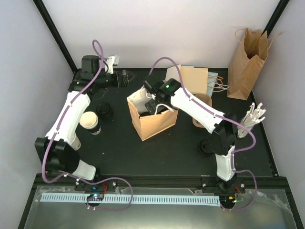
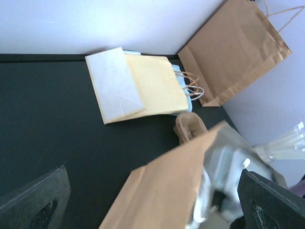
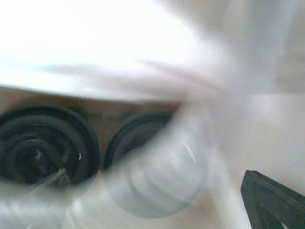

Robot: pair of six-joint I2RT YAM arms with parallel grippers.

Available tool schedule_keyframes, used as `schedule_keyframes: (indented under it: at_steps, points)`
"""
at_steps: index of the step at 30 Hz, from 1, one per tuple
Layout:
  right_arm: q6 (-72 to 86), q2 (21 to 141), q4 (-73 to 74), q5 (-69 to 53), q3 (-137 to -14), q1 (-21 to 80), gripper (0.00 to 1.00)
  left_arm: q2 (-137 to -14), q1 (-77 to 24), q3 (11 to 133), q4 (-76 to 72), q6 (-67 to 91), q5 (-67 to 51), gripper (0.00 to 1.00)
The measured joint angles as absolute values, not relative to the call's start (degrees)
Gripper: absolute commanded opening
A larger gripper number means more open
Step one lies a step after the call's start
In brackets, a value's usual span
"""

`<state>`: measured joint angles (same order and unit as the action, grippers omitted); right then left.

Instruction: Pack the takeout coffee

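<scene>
Two takeout coffee cups show by their black lids on the floor of the open kraft bag. My right gripper reaches down into that bag; in the right wrist view it is open, with a blurred whitish round shape in front of the lids. A cream-white cup and a black-lidded cup sit on the mat beside my left arm. My left gripper hangs at the back left, open and empty, facing the open bag.
A tall kraft bag stands in the back right corner. Flat folded bags lie behind the open bag. A brown paper piece, a black lid and a clear plastic bundle lie near the right arm.
</scene>
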<state>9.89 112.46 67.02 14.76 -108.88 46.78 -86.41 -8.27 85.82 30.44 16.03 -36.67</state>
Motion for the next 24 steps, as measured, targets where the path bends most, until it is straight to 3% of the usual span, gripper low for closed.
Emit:
schedule_keyframes:
  at_steps: [7,14,19,21,24]
  points:
    - [9.0,112.2,73.4,15.9,-126.2,46.8,1.00,-79.4,-8.6,79.1,31.3,14.1,-38.2,0.99]
    - [9.3,108.3,76.7,16.6,-127.9,46.8,1.00,-75.4,-9.4,72.8,31.7,12.5,-38.3,0.99]
    - [11.4,97.0,75.9,22.4,-126.3,46.8,1.00,-72.2,-9.9,70.9,32.1,12.2,-37.3,0.99]
    - [14.2,90.1,75.3,27.5,-123.0,46.7,0.95,-69.2,-10.0,70.0,32.1,12.3,-36.0,0.99]
    - [20.4,78.6,75.9,33.1,-116.0,42.8,0.79,-64.4,-10.0,68.6,32.1,12.6,-34.0,0.99]
